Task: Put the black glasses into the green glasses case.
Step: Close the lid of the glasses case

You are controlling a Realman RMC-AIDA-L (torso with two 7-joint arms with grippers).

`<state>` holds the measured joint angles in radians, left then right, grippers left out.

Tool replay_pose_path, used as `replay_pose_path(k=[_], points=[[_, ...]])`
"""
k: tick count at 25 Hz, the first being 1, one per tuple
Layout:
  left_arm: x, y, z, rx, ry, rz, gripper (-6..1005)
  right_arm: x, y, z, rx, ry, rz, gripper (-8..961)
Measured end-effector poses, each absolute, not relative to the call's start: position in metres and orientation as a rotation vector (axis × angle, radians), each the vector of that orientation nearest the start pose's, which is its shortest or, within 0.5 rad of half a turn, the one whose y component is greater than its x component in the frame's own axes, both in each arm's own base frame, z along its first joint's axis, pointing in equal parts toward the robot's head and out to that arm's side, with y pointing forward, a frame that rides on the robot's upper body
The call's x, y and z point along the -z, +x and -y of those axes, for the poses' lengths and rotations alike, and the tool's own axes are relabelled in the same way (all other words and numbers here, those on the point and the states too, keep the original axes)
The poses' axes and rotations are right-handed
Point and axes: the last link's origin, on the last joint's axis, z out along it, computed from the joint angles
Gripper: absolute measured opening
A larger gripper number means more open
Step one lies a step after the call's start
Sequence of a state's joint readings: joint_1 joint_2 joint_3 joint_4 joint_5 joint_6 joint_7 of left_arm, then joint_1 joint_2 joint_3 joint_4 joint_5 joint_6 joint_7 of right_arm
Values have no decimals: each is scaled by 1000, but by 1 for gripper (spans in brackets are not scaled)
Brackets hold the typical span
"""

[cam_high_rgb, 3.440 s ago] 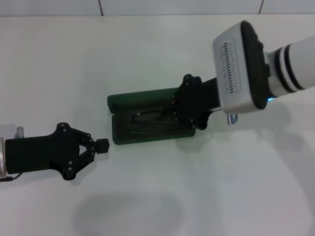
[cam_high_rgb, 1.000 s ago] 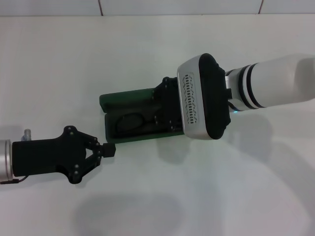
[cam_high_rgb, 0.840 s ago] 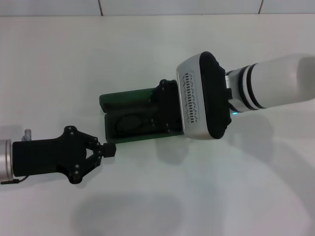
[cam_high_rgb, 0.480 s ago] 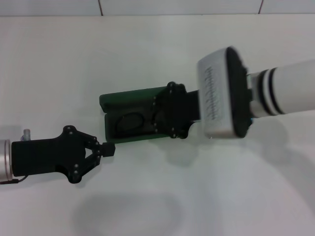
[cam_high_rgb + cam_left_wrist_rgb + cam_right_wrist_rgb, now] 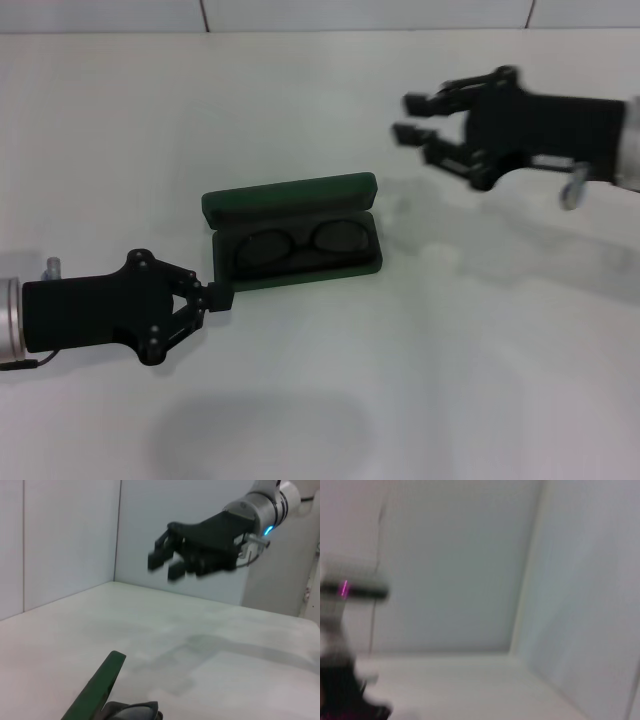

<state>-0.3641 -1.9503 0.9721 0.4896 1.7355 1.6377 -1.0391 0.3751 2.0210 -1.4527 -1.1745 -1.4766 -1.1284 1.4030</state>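
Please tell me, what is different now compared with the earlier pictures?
The right tool has let go of the glasses and pulled away, up and to the robot's right; it is now open and clear of the case. The glasses lie uncovered in the open case. The left tool stays shut at the case's left end, and the case has barely moved.

Black glasses (image 5: 298, 244) inside green glasses case (image 5: 290, 200)

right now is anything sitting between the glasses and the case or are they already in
Nothing visible stands between them: the black glasses already lie inside the open green glasses case, lenses up. The right gripper is open, lifted clear to the case's right. The left gripper is shut at the case's near left corner.
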Motion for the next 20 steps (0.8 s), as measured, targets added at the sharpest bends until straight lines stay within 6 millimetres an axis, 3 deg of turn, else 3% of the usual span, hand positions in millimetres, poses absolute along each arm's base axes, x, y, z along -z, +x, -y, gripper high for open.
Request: replay_pose_path(k=[5,8,16,20], points=[[-4,-308,-268,746,-2808,433,10,-31,200,-342,-960,-2538,-209,264],[-3,-306,-269,753,-2806,440,10,-32,227,-328,-1002,-2546,-228,265],[1,-306,-276,755,-2736,469,11,3,279,-302,-815,-2611,-227,268],[6,-305,-281,736,-2727,488,11,19,287,-293,-784,-2615,-163,419]])
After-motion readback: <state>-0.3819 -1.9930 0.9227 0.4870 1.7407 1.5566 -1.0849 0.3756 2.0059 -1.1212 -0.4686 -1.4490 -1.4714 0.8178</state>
